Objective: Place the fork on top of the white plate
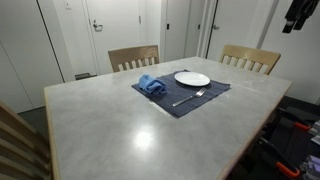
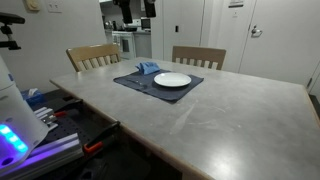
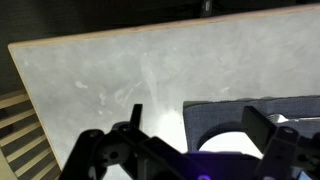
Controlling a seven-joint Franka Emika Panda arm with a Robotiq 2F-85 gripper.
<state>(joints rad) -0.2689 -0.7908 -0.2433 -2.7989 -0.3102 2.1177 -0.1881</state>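
Observation:
A silver fork lies on a dark blue placemat, on the near side of a white plate. The plate also shows in an exterior view and, in part, in the wrist view; the fork is visible in both of those. My gripper hangs high above and well away from the table, also seen in an exterior view. In the wrist view its fingers are spread apart with nothing between them.
A crumpled blue cloth lies on the placemat beside the plate. The grey table has two wooden chairs at its far side. Equipment and cables stand by one table edge.

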